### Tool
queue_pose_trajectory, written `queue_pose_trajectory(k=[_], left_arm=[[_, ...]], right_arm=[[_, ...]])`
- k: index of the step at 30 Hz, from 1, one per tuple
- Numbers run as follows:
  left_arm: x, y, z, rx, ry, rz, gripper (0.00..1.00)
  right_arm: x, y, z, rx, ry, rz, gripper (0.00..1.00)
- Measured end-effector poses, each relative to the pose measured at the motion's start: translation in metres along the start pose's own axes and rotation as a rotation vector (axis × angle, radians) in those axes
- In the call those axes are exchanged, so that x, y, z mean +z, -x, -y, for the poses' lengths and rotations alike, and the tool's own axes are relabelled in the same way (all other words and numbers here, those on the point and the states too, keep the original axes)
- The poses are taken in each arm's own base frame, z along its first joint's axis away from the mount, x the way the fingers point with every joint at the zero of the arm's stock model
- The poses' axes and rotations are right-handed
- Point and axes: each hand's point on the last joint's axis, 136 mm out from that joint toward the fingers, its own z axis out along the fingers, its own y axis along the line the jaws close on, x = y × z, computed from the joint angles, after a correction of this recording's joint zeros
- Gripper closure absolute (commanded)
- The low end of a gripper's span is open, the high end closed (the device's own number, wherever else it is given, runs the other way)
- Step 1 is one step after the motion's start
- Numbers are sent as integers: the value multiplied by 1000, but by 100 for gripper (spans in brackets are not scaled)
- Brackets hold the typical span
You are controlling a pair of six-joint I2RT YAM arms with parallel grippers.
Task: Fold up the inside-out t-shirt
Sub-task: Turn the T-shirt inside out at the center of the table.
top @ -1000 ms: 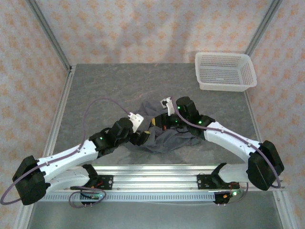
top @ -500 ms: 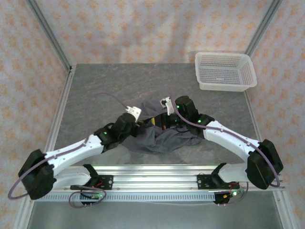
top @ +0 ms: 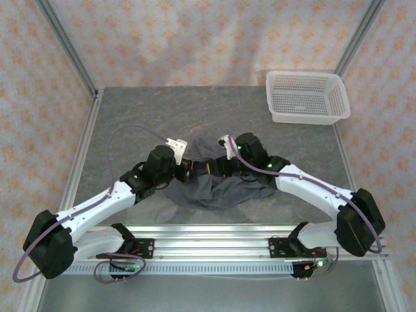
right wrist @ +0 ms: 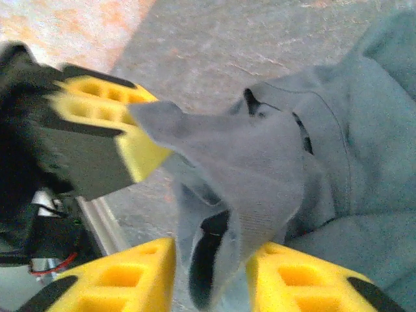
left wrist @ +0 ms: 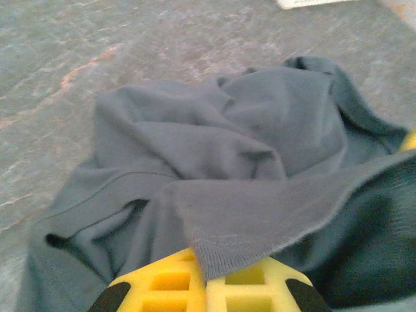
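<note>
A soft, thin slate-grey t-shirt (top: 218,190) lies crumpled in loose folds in the middle of the grey marbled counter (top: 130,123). The left pincer (left wrist: 207,286), its yellow hollow-celled pads pressed together, pinches a stitched hem. The right pincer (right wrist: 211,273) stands spread, with cloth drooping between its pads.
</note>
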Motion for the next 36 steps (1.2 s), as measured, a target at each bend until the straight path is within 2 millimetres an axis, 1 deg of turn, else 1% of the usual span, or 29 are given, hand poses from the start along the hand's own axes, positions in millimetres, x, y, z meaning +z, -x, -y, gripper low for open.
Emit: queue_pose_trajectory(k=[3, 5, 7, 10, 12, 14, 15, 17, 18, 21, 22, 23, 27, 29, 30, 31, 33, 34, 36], left_arm=[[-12, 30, 19, -77, -77, 48, 100], [-27, 53, 29, -115, -112, 93, 100], [-42, 69, 31, -137, -105, 119, 100], [-61, 83, 19, -158, -24, 142, 100], [-69, 84, 7, -168, 41, 139, 100], [-74, 81, -7, -176, 108, 123, 100], [-75, 78, -11, -178, 127, 113, 100], [-74, 71, -16, -177, 152, 84, 100], [-74, 69, -17, -176, 156, 77, 100], [-68, 65, -16, -176, 152, 54, 100], [-65, 64, -15, -177, 146, 43, 100], [-60, 62, -15, -177, 146, 33, 100], [-42, 52, -22, -177, 177, -18, 100], [-33, 46, -27, -180, 205, -44, 100], [-30, 44, -30, -185, 217, -51, 100], [-29, 43, -33, -187, 230, -57, 100], [-30, 43, -40, -196, 257, -52, 100], [-32, 45, -44, -204, 268, -41, 100], [-39, 51, -49, -221, 274, -17, 100]], right_arm=[[21, -6, 6, -58, -116, -43, 52], [33, -4, 21, -65, -216, -57, 53], [37, -2, 37, -60, -298, -61, 55], [32, -4, 52, -28, -350, -67, 57], [26, -4, 58, 14, -344, -58, 57], [16, -13, 61, 73, -321, -52, 56], [11, -18, 61, 103, -302, -51, 56], [3, -30, 53, 163, -244, -49, 57], [1, -35, 47, 188, -206, -51, 60], [0, -43, 26, 259, -75, -48, 89], [0, -42, 21, 275, -39, -43, 97], [1, -41, 16, 288, -9, -37, 100], [0, -27, -5, 306, 105, -8, 99], [-1, -23, -11, 305, 138, -1, 90], [-1, -23, -11, 305, 135, -1, 85], [0, -25, -7, 305, 116, -3, 85], [1, -32, 6, 307, 45, -14, 93], [1, -38, 16, 308, -10, -25, 96], [1, -51, 33, 302, -92, -53, 97]])
